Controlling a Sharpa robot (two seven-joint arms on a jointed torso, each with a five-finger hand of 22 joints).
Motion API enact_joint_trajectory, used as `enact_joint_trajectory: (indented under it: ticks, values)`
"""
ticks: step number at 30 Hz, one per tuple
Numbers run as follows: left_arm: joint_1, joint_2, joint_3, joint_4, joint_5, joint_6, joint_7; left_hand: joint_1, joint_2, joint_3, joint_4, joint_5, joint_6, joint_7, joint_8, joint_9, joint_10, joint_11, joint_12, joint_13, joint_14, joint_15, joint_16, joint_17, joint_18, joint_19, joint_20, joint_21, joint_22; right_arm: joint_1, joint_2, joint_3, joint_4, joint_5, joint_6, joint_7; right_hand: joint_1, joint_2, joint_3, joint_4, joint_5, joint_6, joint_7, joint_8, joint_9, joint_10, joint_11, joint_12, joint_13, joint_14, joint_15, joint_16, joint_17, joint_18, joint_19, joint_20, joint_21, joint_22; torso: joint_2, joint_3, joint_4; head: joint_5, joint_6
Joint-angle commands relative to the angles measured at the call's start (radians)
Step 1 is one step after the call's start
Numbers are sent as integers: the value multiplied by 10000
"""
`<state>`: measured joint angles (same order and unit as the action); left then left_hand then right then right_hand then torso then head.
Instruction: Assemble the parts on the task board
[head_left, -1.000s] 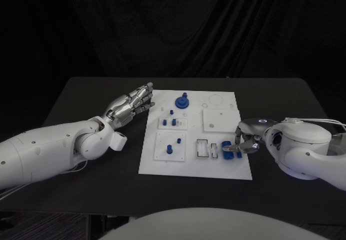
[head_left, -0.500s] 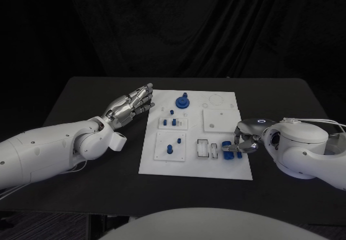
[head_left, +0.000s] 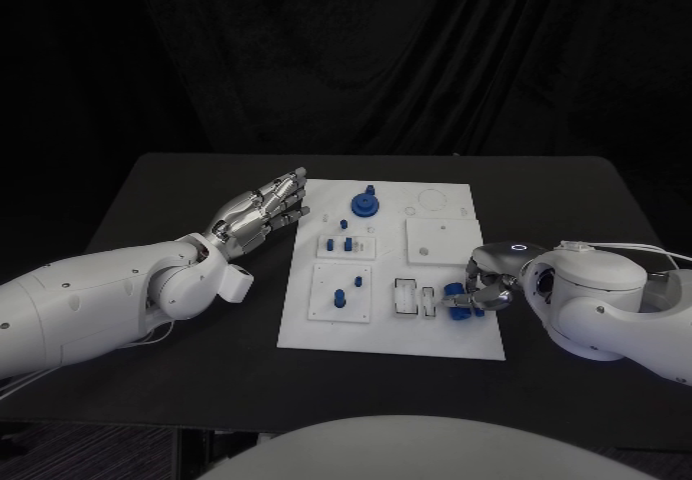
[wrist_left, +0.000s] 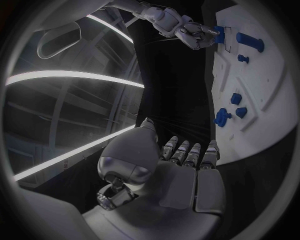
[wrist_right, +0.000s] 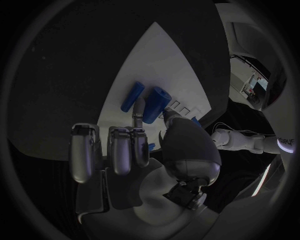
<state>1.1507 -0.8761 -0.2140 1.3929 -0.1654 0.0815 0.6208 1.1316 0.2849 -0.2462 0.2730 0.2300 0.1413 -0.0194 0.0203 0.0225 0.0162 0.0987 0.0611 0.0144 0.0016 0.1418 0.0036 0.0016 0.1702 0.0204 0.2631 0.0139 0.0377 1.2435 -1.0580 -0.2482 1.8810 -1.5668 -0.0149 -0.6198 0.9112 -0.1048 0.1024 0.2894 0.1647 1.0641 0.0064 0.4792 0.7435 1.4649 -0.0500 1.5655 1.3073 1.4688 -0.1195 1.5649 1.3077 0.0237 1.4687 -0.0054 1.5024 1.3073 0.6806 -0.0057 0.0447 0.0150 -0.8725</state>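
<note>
Head view shows the white rectangular task board (head_left: 392, 330) lying in the middle of the black table (head_left: 173, 190), with small blue plastic parts on it. At the board's right side, near its front edge, 2 blue cylinder-shaped parts (head_left: 464, 300) lie close together, just beside a small white block with slots (head_left: 414, 298). The right hand (head_left: 488, 283) sits over these 2 parts and its fingers touch them. In the right wrist view the fingers (wrist_right: 120, 147) are curled down, and a fingertip and the thumb meet on the thicker blue cylinder (wrist_right: 155, 104), while the thinner blue cylinder (wrist_right: 132, 96) lies beside it on the white surface. It looks like a pinch, but I cannot tell if the part is really held.

Farther back on the board a round blue knob-like part (head_left: 365, 204) stands upright, some small blue pegs (head_left: 342, 243) sit in a square white tile, and 2 blue pegs sit in the tile in front of that one.

The left hand (head_left: 264, 212) rests at the board's left edge, near its far corner. Its fingers are straight, close together and hold nothing; in the left wrist view the fingertips (wrist_left: 187, 152) lie over the black table just beside the white board (wrist_left: 250, 85)
</note>
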Motion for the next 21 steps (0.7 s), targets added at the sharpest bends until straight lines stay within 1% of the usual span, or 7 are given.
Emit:
enact_joint_trajectory:
  ticks: [1, 3, 6, 10, 14, 18, 21]
  values:
    - [-19, -7, 8, 16, -10, 154, 50, 126, 9, 65, -24, 76, 12, 51, 54, 11, 8, 52, 69, 17, -16, 60, -36, -16, 95, 14, 33, 30, 17, -53, 30, 2, -62, 50, -241, -25, 159, 9, 76, 12, -37, -17, 21, -102, 10, 1059, -34, 53, 2635, 1020, -43, 59, 2631, -40, 639, -40, -42, 2376, 2, 2, -14, 4, -1]
    - [-19, -4, 8, 12, -10, 160, 38, 126, 9, 65, -24, 76, 12, 51, 54, 11, 8, 52, 69, 17, -16, 60, -36, -16, 95, 14, 33, 30, 17, -70, 58, 2, -106, 54, -258, -17, 193, 16, 84, 10, -38, -17, 24, -122, 9, 1059, -32, 53, 2635, 1020, -41, 59, 2631, -38, 636, -39, -48, 2373, 4, 3, -13, -2, -1]
    - [-18, 12, 8, 1, -10, 177, 18, 149, 8, 78, -44, 116, 13, 63, 54, 11, 5, 58, 69, 16, -16, 63, -36, -16, 95, 15, 35, 31, 17, -93, 116, 2, -187, 58, -287, -6, 342, 21, 108, -4, -31, -29, 37, -209, 5, 1059, -21, 53, 2635, 1020, -33, 59, 2631, -36, 630, -32, -58, 2370, -3, 3, 5, -21, -1]
    - [-18, 28, 8, -13, -10, 193, 3, 169, 8, 89, -62, 151, 15, 71, 54, 11, 3, 61, 70, 15, -16, 64, -36, -16, 95, 16, 38, 31, 17, -108, 178, 2, -257, 61, -286, 10, 439, 29, 120, -4, 20, -56, 53, -285, -4, 1059, -8, 53, 2635, 1020, -26, 59, 2631, -32, 622, -26, -72, 2365, -6, 10, -3, -28, -1]
    - [-19, 42, 8, -28, -10, 206, -6, 185, 9, 99, -77, 177, 12, 78, 53, 10, 1, 65, 71, 15, -16, 66, -36, -16, 95, 15, 39, 31, 15, -117, 244, 2, -316, 98, -242, 27, 651, 46, 144, -27, 104, -104, 87, -446, -32, 1059, 19, 53, 2635, 1020, -7, 59, 2631, -28, 614, -10, -87, 2359, -16, 8, -8, -24, -1]
    - [-19, 58, 8, -41, -10, 218, -18, 204, 11, 112, -96, 209, 16, 88, 54, 10, -1, 70, 74, 15, -16, 66, -36, -16, 95, 17, 40, 32, 17, -130, 317, 2, -383, 248, -165, 53, 862, 100, 171, -64, 101, -166, 135, -640, -103, 1059, 61, 53, 2635, 1020, 24, 59, 2631, -25, 607, 15, -101, 2354, -13, 8, -4, -32, -1]
    - [-20, 67, 8, -54, -10, 228, -25, 228, 12, 128, -122, 257, 30, 108, 57, 13, -5, 74, 74, 14, -16, 66, -36, -16, 95, 17, 42, 32, 15, -146, 373, 2, -445, 324, -113, 72, 1205, 180, 212, -211, 86, -208, 195, -904, -231, 1059, 114, 53, 2635, 1020, 65, 59, 2631, -17, 590, 52, -133, 2343, -9, 8, -8, -19, -1]
